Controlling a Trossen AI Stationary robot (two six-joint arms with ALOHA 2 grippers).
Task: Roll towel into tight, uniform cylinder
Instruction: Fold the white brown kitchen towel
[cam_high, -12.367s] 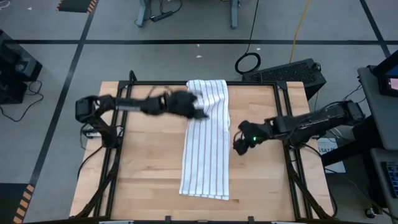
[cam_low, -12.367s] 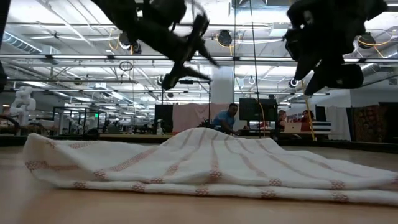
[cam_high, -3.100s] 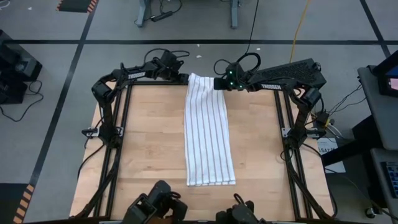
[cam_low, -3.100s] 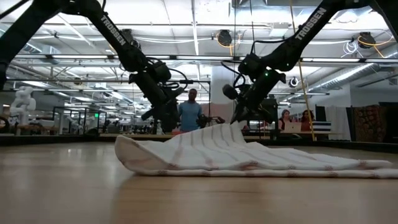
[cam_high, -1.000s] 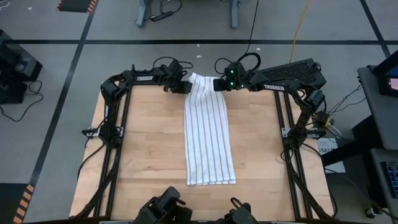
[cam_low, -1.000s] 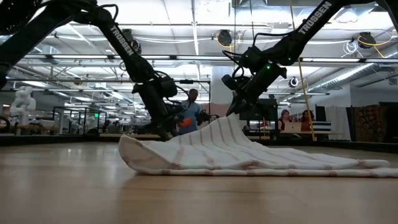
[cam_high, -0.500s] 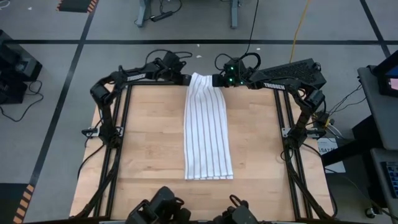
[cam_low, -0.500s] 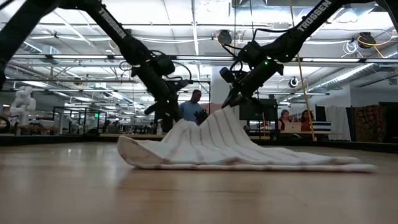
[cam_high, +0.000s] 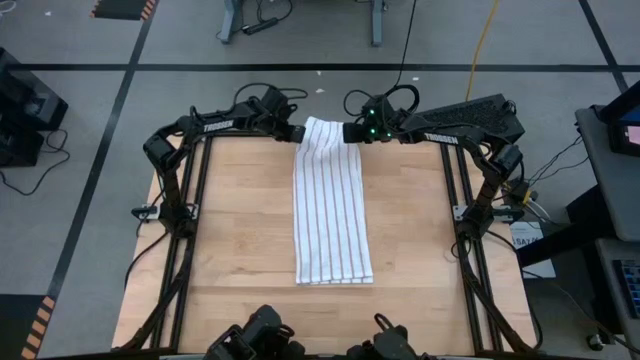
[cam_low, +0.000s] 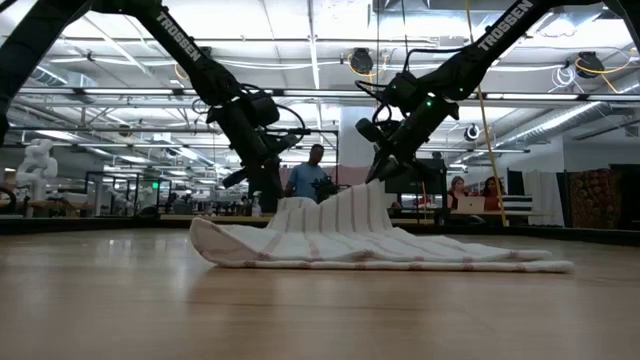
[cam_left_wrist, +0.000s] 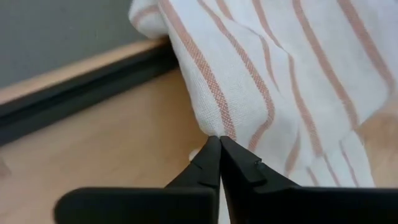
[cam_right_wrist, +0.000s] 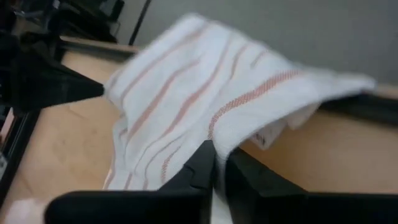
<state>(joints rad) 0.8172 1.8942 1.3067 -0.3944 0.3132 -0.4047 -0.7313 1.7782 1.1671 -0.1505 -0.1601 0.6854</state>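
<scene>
White cloth with thin dark stripes, the towel (cam_high: 332, 207) lies as a long narrow strip down the middle of the wooden surface (cam_high: 230, 230), its stripes running along its length; its near end lies flat and square, well short of the surface's near edge, while its far end reaches the far edge and is raised off the wood. In the low view that far end stands up as a low peak (cam_low: 350, 215), highest at the right arm's corner, and the rest slopes down to lie flat. The left pincer (cam_high: 297, 132) has its fingers pressed together on the towel's far left corner; in the left wrist view the tips (cam_left_wrist: 219, 149) meet on a fold of the fabric (cam_left_wrist: 273, 81). The right pincer (cam_high: 349, 131) is closed narrowly on the far right corner; the right wrist view shows the cloth (cam_right_wrist: 205, 99) draped over its tips (cam_right_wrist: 217, 155). Both arms reach in along the far edge from opposite sides, the pincers near each other with only the towel's width between them. Bare wood lies wide on either side of the strip and in front of its near end; a black frame rail (cam_high: 197, 225) runs along each side. Behind the surface, in the low view, a person (cam_low: 308, 180) stands in the room, and others sit farther right.
</scene>
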